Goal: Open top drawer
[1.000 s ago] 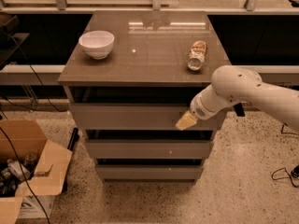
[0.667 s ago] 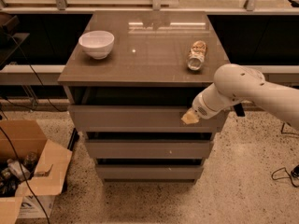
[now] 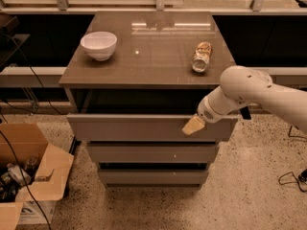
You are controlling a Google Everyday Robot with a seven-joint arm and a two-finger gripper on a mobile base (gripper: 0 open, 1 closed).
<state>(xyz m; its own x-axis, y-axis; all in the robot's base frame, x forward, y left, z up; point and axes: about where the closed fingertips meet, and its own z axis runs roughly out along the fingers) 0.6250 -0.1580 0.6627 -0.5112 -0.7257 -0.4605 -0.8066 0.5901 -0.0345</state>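
Observation:
The top drawer (image 3: 134,127) is pulled out from under the brown counter top (image 3: 148,51); its flat grey-brown front stands forward and a dark box shows behind it. My gripper (image 3: 193,125) is at the right part of the front panel's top edge, its tan fingers (image 3: 192,126) against the panel. The white arm (image 3: 249,92) reaches in from the right. Two narrower drawer fronts (image 3: 151,152) sit below, slightly stepped.
A white bowl (image 3: 99,45) stands at the counter's back left. A jar-like container (image 3: 201,56) lies on its side at the right. An open cardboard box (image 3: 29,176) with clutter sits on the floor at the left. Cables run on the floor at both sides.
The gripper has stayed at about the same place along the drawer front. The drawer front has come further out.

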